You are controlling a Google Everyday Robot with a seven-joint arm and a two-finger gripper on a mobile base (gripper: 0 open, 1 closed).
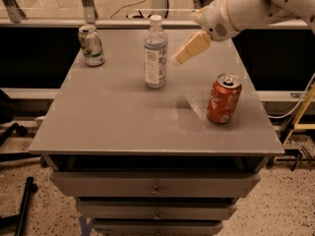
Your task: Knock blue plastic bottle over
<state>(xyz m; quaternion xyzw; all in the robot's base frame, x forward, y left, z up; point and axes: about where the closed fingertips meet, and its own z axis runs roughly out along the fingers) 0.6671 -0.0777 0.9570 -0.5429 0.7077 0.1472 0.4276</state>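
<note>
hand [178, 59] | raised over table [113, 127] | just right of upright blue plastic bottle [155, 58]

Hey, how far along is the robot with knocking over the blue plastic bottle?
Done: nothing yet. The blue plastic bottle stands upright on the table. In hand: the gripper hangs close beside the bottle at label height, on the red can's side, with a small gap showing. Left: make contact and push until the bottle topples. The green-and-white can stands well away.
</note>
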